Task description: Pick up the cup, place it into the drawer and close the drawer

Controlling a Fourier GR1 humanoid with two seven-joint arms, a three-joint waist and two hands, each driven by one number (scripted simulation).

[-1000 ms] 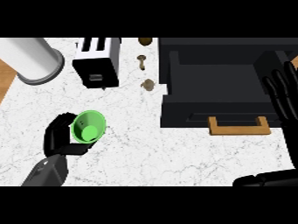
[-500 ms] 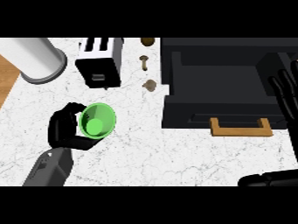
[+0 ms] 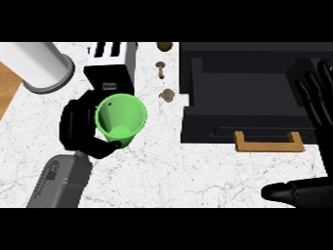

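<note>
The pick-up looks done: the left hand (image 3: 75, 124) has its fingers and thumb curled round the green cup (image 3: 120, 118), which is tipped with its mouth towards the view, over the marble counter (image 3: 197, 171) just in front of the toaster (image 3: 111, 63). The cup is well left of the black drawer (image 3: 212, 127), which stands open (its wooden handle (image 3: 268, 141) faces the robot). Carrying the cup across, setting it inside and pushing the drawer shut all remain. The right hand (image 3: 327, 105) rests open, fingers up, at the view's right edge and holds nothing.
</note>
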